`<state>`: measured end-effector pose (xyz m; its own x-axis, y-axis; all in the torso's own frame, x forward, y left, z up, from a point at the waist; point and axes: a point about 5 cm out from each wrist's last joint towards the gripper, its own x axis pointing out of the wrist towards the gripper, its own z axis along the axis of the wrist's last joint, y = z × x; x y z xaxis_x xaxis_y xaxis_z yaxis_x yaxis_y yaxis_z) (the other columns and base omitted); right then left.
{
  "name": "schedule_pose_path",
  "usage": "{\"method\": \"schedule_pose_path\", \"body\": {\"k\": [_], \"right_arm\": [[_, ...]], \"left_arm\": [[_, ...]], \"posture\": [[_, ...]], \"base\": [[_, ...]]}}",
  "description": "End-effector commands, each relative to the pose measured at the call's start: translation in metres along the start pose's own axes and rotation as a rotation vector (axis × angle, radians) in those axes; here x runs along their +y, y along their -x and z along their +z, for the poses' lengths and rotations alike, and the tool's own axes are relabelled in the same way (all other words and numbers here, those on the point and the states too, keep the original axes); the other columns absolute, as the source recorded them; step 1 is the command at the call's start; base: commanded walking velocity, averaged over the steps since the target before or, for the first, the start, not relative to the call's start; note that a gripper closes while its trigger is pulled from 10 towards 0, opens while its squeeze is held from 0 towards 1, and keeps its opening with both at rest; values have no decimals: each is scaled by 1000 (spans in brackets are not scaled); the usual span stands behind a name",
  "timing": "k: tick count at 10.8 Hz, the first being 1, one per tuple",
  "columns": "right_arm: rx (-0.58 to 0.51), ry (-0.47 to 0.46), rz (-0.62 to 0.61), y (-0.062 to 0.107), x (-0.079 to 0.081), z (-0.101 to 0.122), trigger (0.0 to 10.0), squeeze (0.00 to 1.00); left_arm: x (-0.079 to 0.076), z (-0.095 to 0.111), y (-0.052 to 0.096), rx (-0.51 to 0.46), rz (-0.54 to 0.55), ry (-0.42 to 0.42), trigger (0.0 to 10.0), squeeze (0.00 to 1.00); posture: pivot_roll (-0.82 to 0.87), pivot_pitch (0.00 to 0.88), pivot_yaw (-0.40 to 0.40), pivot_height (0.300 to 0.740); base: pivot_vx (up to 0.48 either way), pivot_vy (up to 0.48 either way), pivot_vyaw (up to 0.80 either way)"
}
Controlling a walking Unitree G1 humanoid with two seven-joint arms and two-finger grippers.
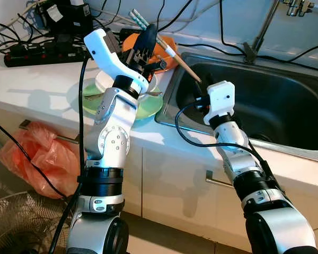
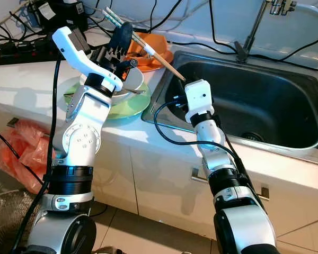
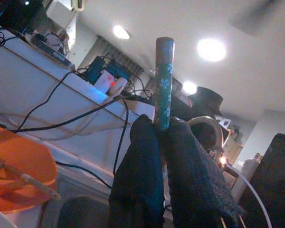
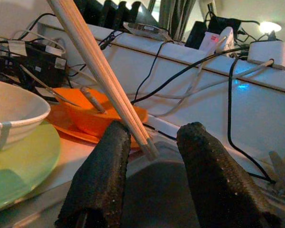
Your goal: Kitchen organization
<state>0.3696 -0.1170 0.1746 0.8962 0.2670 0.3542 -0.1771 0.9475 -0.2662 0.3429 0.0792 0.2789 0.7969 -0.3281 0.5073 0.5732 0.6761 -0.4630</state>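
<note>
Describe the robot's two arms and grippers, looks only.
Both arms are silver metal segments with round, bolted joints and black ribbed rings lower down. Each wrist ends in a white plastic housing; a black cable loops along each arm. The left gripper and right gripper each have two long black fingers with a rough, grainy surface.

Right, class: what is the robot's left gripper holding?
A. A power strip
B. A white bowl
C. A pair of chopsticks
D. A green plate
C: the left gripper is shut on the chopsticks, which slant down toward the open right gripper at the sink edge.
</note>
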Motion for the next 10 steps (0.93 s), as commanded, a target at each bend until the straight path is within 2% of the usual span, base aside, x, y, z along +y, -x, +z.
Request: {"method": "schedule_pose_path", "body": {"k": [1, 10], "right_arm": [[-19, 4, -4, -1, 0, 4, 10000, 0], [-20, 1, 15, -3, 5, 6, 10000, 0]], "left_arm": [[-4, -9, 0, 38, -17, -4, 10000, 0], [-14, -26, 4, 124, -77, 6, 10000, 0]], "posture": [[47, 35, -28, 740], [47, 35, -27, 740]], "base": [[0, 0, 0], [0, 0, 0]]}}
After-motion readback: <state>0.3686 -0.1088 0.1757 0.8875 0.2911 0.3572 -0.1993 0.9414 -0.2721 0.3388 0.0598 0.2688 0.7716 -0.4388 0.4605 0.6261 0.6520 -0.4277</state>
